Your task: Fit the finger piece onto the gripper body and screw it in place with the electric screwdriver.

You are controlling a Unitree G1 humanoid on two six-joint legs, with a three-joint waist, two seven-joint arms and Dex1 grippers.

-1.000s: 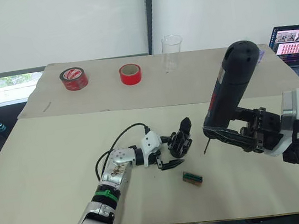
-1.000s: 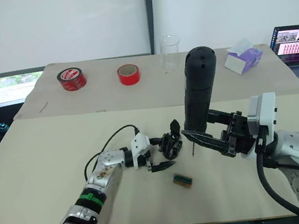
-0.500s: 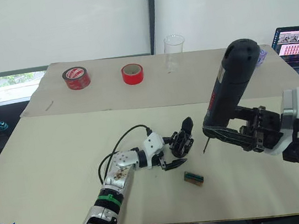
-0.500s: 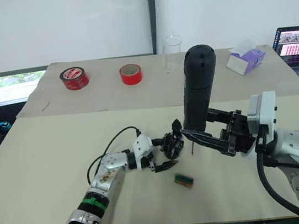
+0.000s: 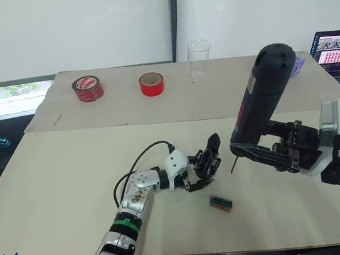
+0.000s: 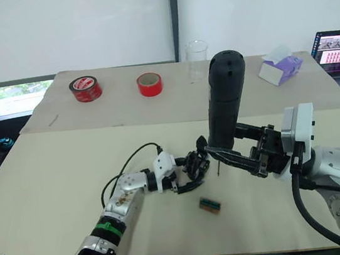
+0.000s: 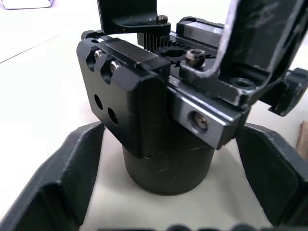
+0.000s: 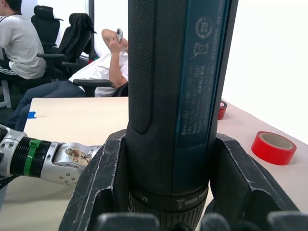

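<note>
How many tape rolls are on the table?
2: a dark red roll at the far left of the table, and a bright red roll just right of it. None seem hidden.

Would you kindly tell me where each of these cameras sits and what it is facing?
Left eye view: on the head, looking forward and down over the table; both arms show.
Right eye view: its stereo twin, same scene.
Left wrist view: on the left wrist, looking along the left hand, whose fingers flank the gripper body.
Right wrist view: on the right wrist, looking along the right hand, clamped on the electric screwdriver; seated people behind.
Shared: the right wrist and eye views both show the red tape roll.
</note>
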